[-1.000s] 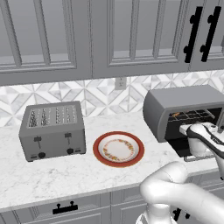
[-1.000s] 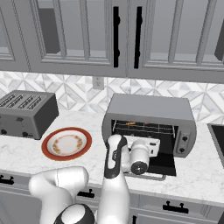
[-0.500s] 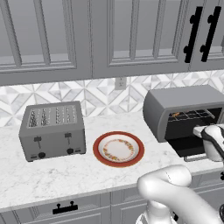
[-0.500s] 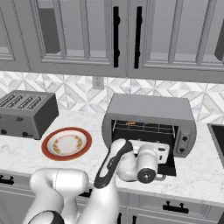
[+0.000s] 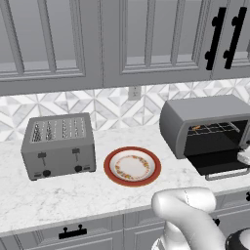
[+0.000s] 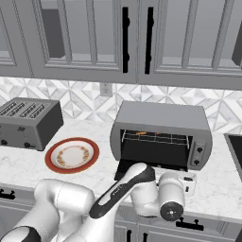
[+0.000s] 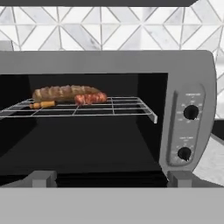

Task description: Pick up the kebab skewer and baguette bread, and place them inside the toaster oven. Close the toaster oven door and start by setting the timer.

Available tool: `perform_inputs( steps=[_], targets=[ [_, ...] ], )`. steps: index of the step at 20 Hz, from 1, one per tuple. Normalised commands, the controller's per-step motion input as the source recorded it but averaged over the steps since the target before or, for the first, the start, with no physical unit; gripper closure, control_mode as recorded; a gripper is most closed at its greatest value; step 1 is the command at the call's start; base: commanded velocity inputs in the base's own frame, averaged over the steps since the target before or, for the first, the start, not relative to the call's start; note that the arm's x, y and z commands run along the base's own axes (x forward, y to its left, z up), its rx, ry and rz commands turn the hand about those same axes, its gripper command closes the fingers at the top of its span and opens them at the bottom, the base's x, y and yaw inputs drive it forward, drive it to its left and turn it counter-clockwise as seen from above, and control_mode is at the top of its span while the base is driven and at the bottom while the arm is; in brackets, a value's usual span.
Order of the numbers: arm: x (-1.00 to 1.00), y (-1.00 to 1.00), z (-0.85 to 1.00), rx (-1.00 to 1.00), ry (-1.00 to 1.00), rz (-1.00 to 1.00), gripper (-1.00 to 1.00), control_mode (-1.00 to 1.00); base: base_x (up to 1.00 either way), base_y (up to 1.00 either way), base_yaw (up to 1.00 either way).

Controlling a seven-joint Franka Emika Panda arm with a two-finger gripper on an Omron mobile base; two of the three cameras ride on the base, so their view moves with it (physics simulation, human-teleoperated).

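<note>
The toaster oven [image 6: 160, 118] stands on the counter with its door [image 5: 217, 163] folded down flat. On its wire rack [image 7: 87, 109] lies the golden-brown baguette bread [image 7: 59, 92], and the kebab skewer [image 7: 85, 99] rests along the bread's front with its orange end pointing left. My gripper [image 6: 188, 182] hangs low in front of the door's right end, facing into the oven. It is open, with nothing in it. Two dark knobs [image 7: 190, 112] sit on the oven's right panel. My forearm hides much of the door in the right base view.
An empty red-rimmed plate [image 5: 132, 166] lies left of the oven, and a grey four-slot toaster [image 5: 58, 145] stands further left. A sink edge [image 6: 235, 147] shows at the right. Upper cabinets hang above the counter and drawers run below it.
The hand has swung right and dropped lower in front of the open door, sliding to the right edge of the left base view. The jaws have stayed open.
</note>
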Motion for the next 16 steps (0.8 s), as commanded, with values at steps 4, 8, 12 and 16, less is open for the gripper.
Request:
perform_inputs(
  steps=[4,8,12,16],
  targets=[
    [-0.84,-0.41,0.00,0.00,0.05,0.00,-1.00,-1.00,0.00,0.00,0.00],
    [-0.66,-0.30,0.00,0.00,0.01,0.03,-1.00,-1.00,0.00,0.00,0.00],
    [-0.35,-0.34,-0.08,0.00,0.00,0.03,-1.00,-1.00,0.00,0.00,0.00],
    [-0.29,-0.18,-0.28,0.00,0.00,0.07,-1.00,-1.00,0.00,0.00,0.00]
  ],
)
